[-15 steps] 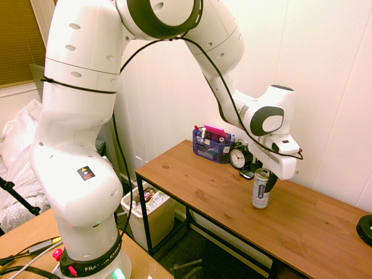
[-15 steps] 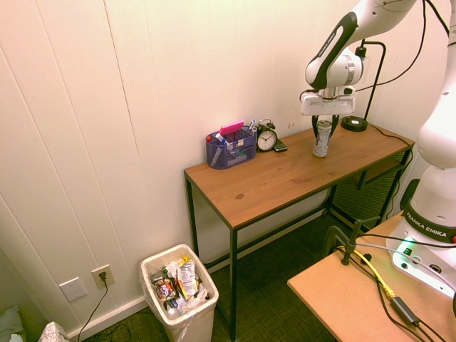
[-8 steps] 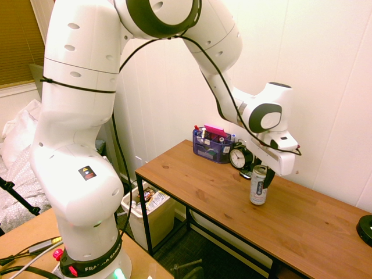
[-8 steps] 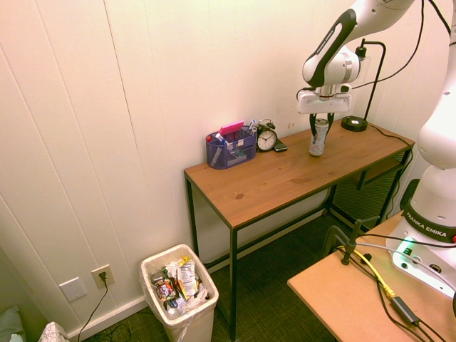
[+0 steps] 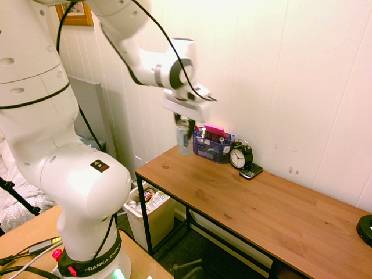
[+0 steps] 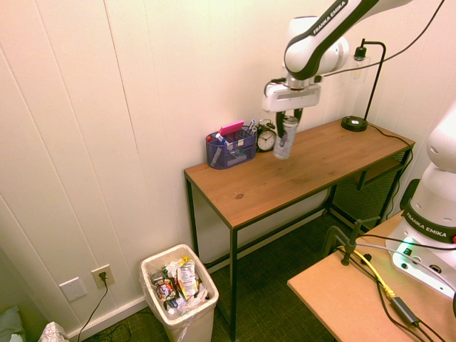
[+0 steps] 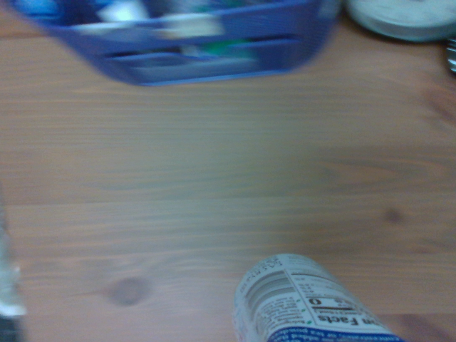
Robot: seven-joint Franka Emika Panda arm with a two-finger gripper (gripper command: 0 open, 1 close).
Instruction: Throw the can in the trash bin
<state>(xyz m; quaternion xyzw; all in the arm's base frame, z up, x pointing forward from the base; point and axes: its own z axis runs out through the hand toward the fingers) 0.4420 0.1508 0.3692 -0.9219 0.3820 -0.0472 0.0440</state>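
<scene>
My gripper [image 6: 288,117] is shut on the can [image 6: 286,137], a slim silver-white can with blue markings, holding it by its top. The can [image 5: 184,136] hangs upright in the air above the wooden table [image 5: 250,203], near the table's left part and in front of the blue organizer [image 5: 213,146]. In the wrist view the can [image 7: 306,303] shows sharp over the wood. The trash bin [image 6: 179,296], cream-white with rubbish inside, stands on the floor left of the table, well below the can; the trash bin [image 5: 148,212] is partly hidden behind the table leg in the first exterior view.
A blue organizer [image 6: 231,147] with pens, an alarm clock [image 6: 267,137] and a small dark phone [image 5: 251,171] sit along the wall. A black lamp base [image 6: 353,123] stands at the table's far end. A second wooden surface [image 6: 356,299] lies near the arm's base.
The gripper closed on the can, lifted it off the table and carried it across towards the organizer end. The arm swung a long way with it.
</scene>
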